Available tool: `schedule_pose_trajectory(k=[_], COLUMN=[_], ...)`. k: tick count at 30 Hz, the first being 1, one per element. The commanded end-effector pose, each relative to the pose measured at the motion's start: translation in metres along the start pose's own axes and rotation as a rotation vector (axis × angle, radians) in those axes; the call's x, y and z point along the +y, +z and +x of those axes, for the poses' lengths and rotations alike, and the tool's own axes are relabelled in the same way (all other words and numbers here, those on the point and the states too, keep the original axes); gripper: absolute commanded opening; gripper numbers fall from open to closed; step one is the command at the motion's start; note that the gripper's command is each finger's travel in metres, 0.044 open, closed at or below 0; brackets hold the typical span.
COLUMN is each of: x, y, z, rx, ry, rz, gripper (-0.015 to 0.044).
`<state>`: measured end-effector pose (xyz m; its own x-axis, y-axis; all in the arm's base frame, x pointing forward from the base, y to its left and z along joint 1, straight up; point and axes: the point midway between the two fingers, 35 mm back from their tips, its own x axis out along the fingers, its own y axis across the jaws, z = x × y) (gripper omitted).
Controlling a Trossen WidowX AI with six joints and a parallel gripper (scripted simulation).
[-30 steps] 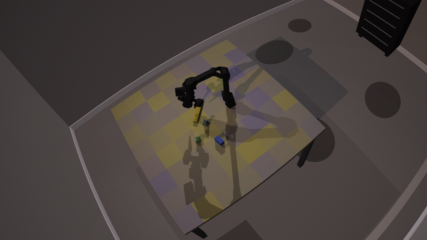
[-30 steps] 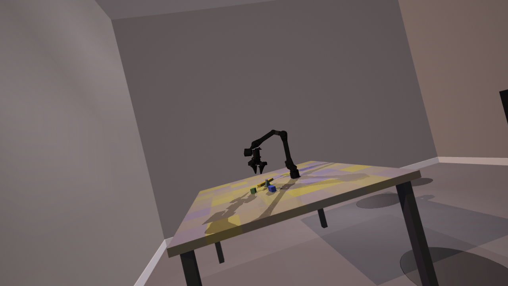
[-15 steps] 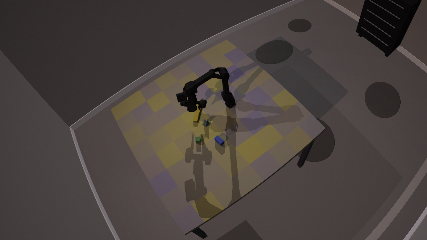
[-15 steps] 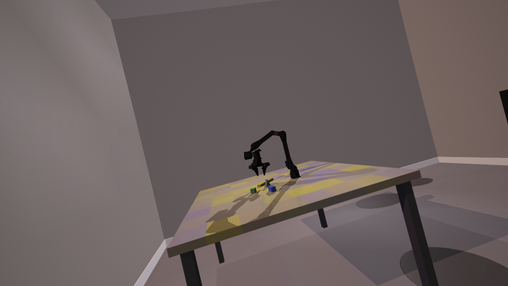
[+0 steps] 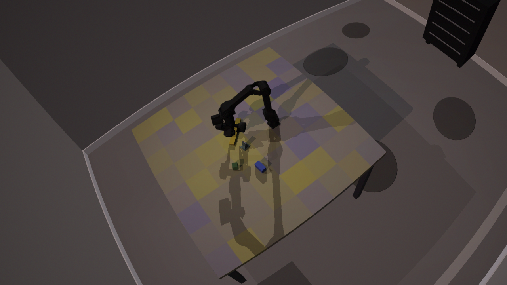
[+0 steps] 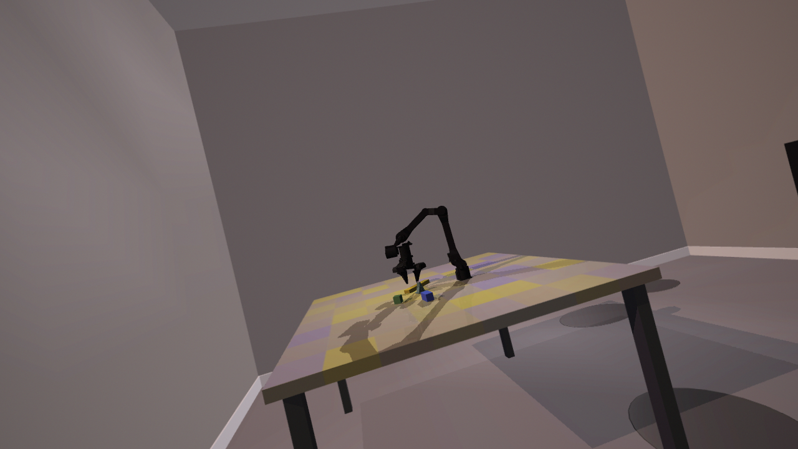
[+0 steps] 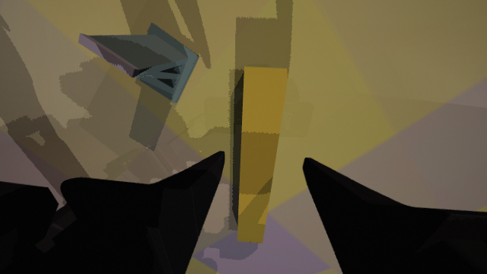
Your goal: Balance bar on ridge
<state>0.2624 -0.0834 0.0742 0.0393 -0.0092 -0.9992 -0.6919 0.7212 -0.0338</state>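
The yellow bar [image 5: 232, 141] [image 6: 409, 290] [image 7: 264, 99] lies flat on the table, running lengthwise up the wrist view. The small grey-teal ridge [image 5: 244, 145] [image 6: 419, 288] [image 7: 167, 53] stands on the table beside the bar, to its upper left in the wrist view, with nothing on it. My gripper [image 6: 411, 282] [image 7: 263, 159] is open and points down above the bar. In the wrist view its fingertips appear on either side of the bar, with a gap on each side. In the top view the arm hides part of the bar and the fingertips.
A blue block [image 5: 260, 166] [image 6: 427, 295] and a small green block [image 5: 235, 166] [image 6: 398, 299] lie on the patchwork table [image 5: 301, 177] [image 6: 558, 290], on the side of the ridge away from the bar. Long arm shadows cross the table.
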Motion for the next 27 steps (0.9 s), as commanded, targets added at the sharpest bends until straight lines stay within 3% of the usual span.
schedule_pose_trajectory(k=[1, 27], x=[0.003, 0.003], y=[-0.002, -0.002], z=[0.008, 0.027], rx=[0.009, 0.009], ry=[0.010, 0.010], rz=[-0.004, -0.004], gripper=[0.0315, 0.0315])
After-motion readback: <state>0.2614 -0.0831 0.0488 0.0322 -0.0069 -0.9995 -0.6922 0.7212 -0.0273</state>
